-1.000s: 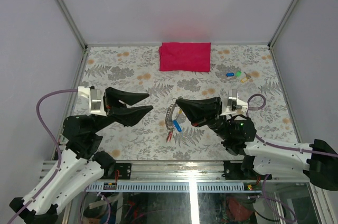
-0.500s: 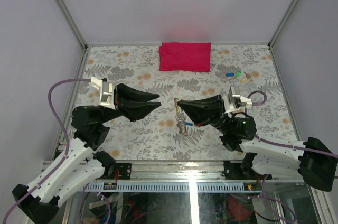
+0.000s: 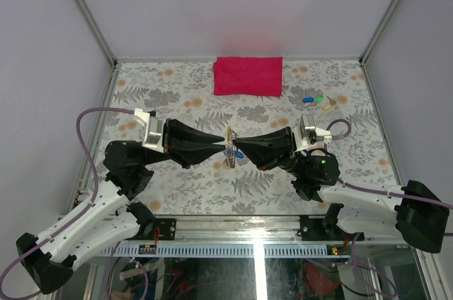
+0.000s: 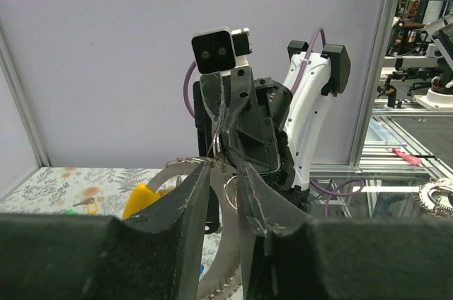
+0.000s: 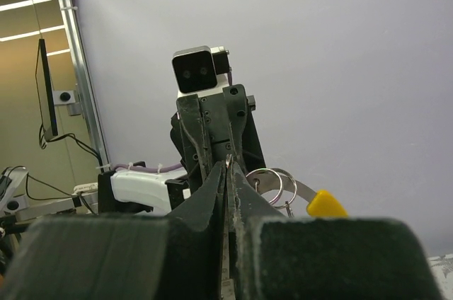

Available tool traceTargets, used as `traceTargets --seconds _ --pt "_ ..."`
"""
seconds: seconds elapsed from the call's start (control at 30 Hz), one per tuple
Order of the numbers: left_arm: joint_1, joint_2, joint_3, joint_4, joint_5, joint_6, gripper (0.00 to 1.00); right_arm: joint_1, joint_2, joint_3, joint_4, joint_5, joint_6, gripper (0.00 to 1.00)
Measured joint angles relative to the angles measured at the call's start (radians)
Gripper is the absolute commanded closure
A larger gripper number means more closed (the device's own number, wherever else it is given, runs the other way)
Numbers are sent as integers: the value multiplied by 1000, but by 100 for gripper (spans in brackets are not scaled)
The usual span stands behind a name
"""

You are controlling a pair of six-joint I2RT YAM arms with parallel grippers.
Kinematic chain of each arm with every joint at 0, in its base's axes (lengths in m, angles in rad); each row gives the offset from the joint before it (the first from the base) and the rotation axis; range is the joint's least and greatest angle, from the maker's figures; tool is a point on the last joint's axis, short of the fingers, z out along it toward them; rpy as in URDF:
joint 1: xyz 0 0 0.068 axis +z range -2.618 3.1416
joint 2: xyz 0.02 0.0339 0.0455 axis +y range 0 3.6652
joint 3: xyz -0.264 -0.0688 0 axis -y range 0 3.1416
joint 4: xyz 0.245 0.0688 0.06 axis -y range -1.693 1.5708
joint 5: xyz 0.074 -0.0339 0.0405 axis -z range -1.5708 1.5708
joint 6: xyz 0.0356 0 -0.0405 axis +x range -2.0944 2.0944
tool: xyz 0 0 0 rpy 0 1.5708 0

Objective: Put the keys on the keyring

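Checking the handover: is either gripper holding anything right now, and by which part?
The right gripper pinches the keyring by its wire, keys dangling; whether the left gripper grips cannot be told.

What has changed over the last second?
The left gripper swung right to meet the right gripper tip to tip. Its jaws narrowed around the keyring, but it is unclear whether it grips yet. The right gripper, shut on the keyring, shifted only slightly. The red cloth and the loose keys stayed put.
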Motion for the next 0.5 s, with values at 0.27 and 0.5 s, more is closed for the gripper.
traceTargets --seconds 0.27,0.5 --pt "-16 0 0 -5 -9 39 77 0 0 10 0 -11 0 100" --pt "-28 15 12 -6 -14 47 75 -1 0 15 0 -47 3 100"
